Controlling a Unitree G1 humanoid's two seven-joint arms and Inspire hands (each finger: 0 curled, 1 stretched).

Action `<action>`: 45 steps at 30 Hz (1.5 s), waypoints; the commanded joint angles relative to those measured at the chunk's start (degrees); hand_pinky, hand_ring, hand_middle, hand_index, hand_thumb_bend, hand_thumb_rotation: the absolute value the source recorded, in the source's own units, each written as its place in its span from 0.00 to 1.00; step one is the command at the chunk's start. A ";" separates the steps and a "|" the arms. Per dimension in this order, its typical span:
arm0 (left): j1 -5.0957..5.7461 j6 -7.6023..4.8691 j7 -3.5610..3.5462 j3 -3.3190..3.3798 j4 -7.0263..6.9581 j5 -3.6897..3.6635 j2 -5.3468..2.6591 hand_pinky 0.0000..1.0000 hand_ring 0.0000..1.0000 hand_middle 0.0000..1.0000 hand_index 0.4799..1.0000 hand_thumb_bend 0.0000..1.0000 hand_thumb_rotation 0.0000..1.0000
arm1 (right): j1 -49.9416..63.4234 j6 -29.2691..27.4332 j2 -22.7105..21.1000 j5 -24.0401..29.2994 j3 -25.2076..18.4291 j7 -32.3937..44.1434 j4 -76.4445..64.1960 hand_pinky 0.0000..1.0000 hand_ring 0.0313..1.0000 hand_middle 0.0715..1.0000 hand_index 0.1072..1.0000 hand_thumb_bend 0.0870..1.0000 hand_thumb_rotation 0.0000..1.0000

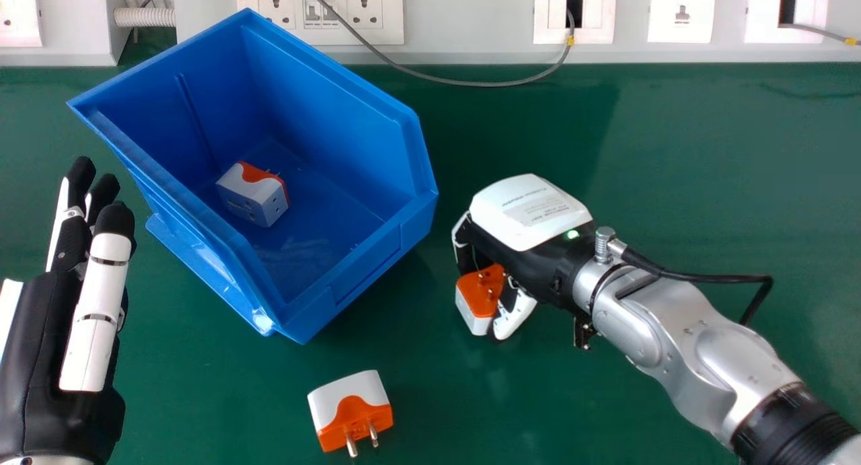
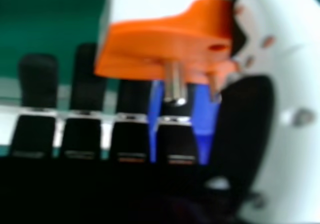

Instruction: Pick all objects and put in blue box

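While the left hand [image 1: 47, 357] is held wide, one plug [image 1: 252, 194] is held inside the blue box [image 1: 323, 115] — a second plug [image 1: 351, 408] is seen on the green table [image 1: 672, 149], and a third plug [image 1: 479, 291] is pinched by the right hand [image 1: 531, 212].

One adapter [image 1: 253, 194] sits in the box [image 1: 323, 115], a second [image 1: 351, 404] before it, a third [image 1: 479, 291] right of it.

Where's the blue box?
In the head view, the blue box stands left of centre on the green table, between the robot's left hand and right hand.
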 commanded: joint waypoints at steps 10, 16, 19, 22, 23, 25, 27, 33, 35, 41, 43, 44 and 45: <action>0.03 -0.35 -0.11 0.27 -1.09 -0.34 0.33 1.00 1.00 1.00 1.00 0.48 0.85 | 2.98 -0.21 -1.75 1.05 -3.40 2.71 -9.07 0.34 0.42 0.47 0.41 0.45 0.00; 0.10 -0.09 0.05 0.10 -1.46 -0.21 0.31 1.00 1.00 1.00 1.00 0.48 0.85 | 6.93 -1.89 -4.13 2.18 -6.16 4.73 -18.05 0.34 0.42 0.48 0.41 0.45 0.00; 0.05 -0.10 0.05 0.11 -1.37 -0.26 0.32 1.00 1.00 1.00 1.00 0.47 0.85 | 9.65 -2.78 -5.72 4.20 -8.46 6.90 -24.46 0.34 0.42 0.49 0.42 0.45 0.00; -0.07 -0.17 0.02 0.17 -1.12 -0.30 0.37 1.00 1.00 1.00 1.00 0.47 0.85 | 11.40 -2.49 -6.27 5.17 -10.11 9.06 -28.89 0.34 0.42 0.49 0.42 0.45 0.00; -0.09 -0.15 0.03 0.17 -1.11 -0.30 0.38 1.00 1.00 1.00 1.00 0.47 0.85 | 11.92 -2.30 -6.35 5.55 -10.66 9.76 -30.30 0.33 0.42 0.49 0.42 0.45 0.00; -0.26 -0.04 0.07 0.19 -1.06 -0.27 0.43 1.00 1.00 1.00 1.00 0.47 0.85 | 12.84 -2.01 -6.34 6.56 -11.82 11.16 -33.13 0.33 0.42 0.49 0.42 0.45 0.00; -0.51 0.07 0.14 0.16 -0.93 -0.17 0.48 1.00 1.00 1.00 1.00 0.47 0.85 | 13.73 -1.82 -6.16 7.85 -13.18 12.61 -36.32 0.33 0.42 0.49 0.42 0.45 0.00; -0.93 0.13 0.22 0.08 -0.66 0.12 0.51 1.00 1.00 1.00 1.00 0.47 0.85 | 13.54 -1.72 -4.81 10.33 -15.38 15.16 -44.83 0.33 0.42 0.49 0.42 0.45 0.00; -1.20 0.17 0.24 0.09 -0.46 0.13 0.58 1.00 1.00 1.00 1.00 0.47 0.85 | 12.98 -2.50 -4.16 10.71 -15.68 14.94 -45.90 0.33 0.42 0.49 0.42 0.45 0.00; -1.77 0.60 0.36 0.07 -0.56 0.19 0.68 1.00 1.00 1.00 1.00 0.47 0.85 | 9.25 -5.21 -0.75 11.03 -15.53 13.25 -45.02 0.33 0.42 0.50 0.43 0.45 0.00; -2.05 0.72 0.39 0.05 -0.45 0.28 0.68 1.00 1.00 1.00 1.00 0.47 0.85 | 7.22 -6.00 1.03 10.89 -14.97 12.43 -43.05 0.33 0.42 0.50 0.43 0.45 0.00; -2.16 0.76 0.40 0.03 -0.41 0.34 0.68 1.00 1.00 1.00 1.00 0.47 0.85 | 6.10 -6.51 1.96 10.68 -14.60 11.87 -41.73 0.33 0.42 0.50 0.43 0.44 0.00; -2.25 0.79 0.40 0.03 -0.37 0.37 0.70 1.00 1.00 1.00 1.00 0.47 0.85 | 5.23 -6.93 2.68 10.48 -14.32 11.42 -40.63 0.33 0.42 0.50 0.43 0.44 0.00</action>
